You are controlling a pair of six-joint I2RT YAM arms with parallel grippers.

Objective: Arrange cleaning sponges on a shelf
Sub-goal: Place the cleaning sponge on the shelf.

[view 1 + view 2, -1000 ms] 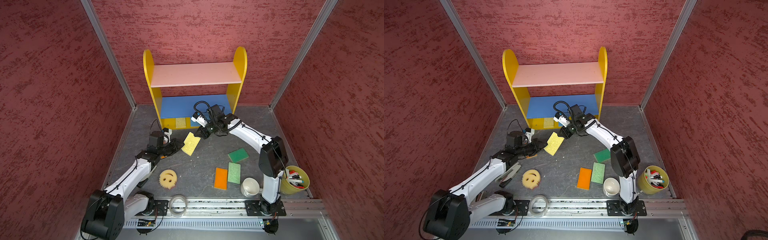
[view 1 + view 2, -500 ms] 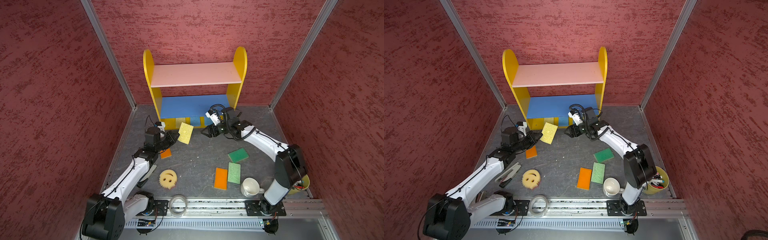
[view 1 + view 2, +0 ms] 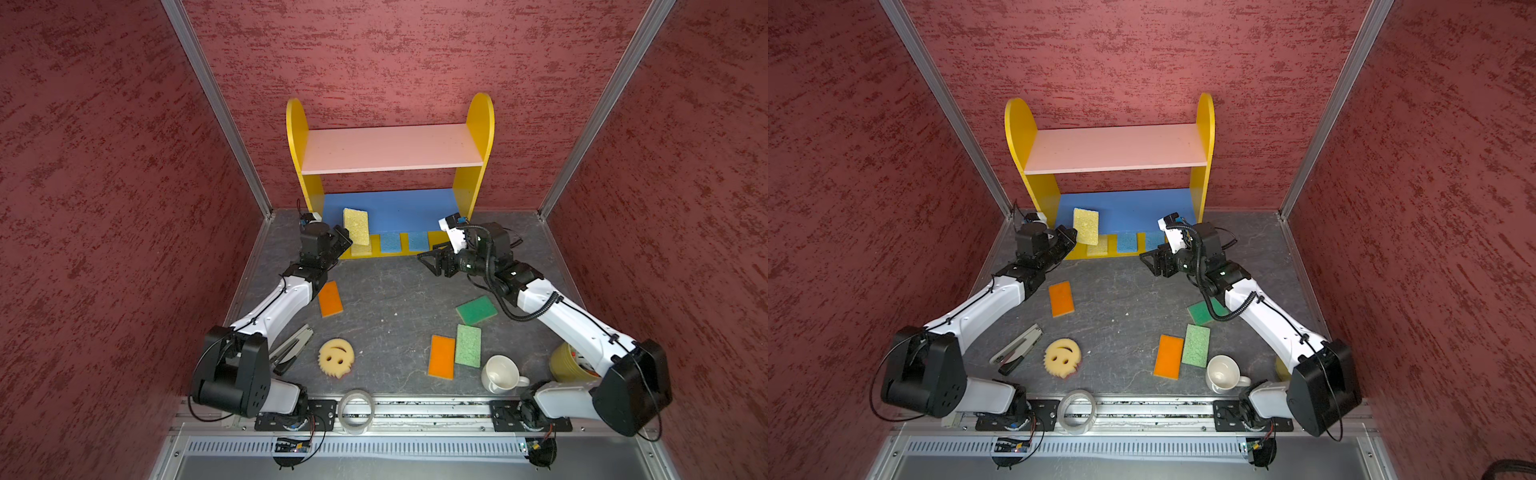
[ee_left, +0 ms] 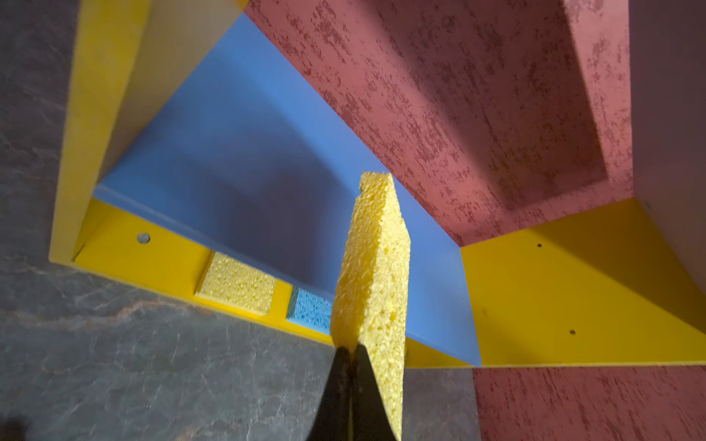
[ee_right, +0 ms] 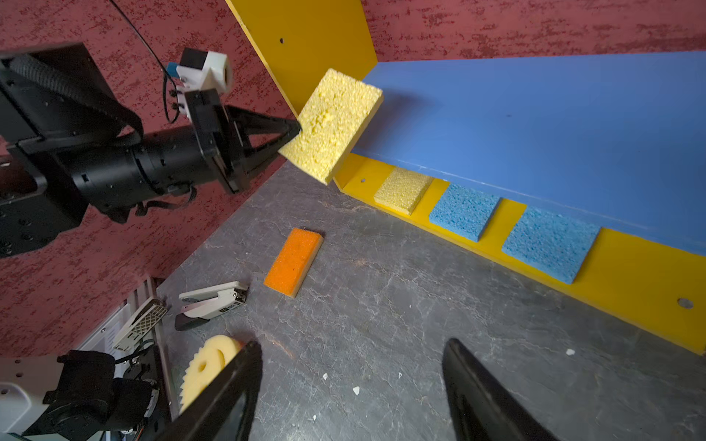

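Yellow sponge [image 3: 356, 224], pinched at its near end by the closed left gripper [image 3: 345, 238], points lengthwise toward the blue middle board [image 3: 409, 210] just ahead; right gripper [image 3: 427, 262] gapes empty.

A yellow sponge [image 3: 356, 226] hangs tilted in the left hand [image 3: 343, 240] before the shelf [image 3: 392, 160]; another yellow [image 3: 360, 249] and two blue sponges [image 3: 390, 242] lie on its base; orange [image 3: 330, 298], green [image 3: 476, 310] and smiley ones [image 3: 336, 357] dot the tabletop [image 3: 395, 299]
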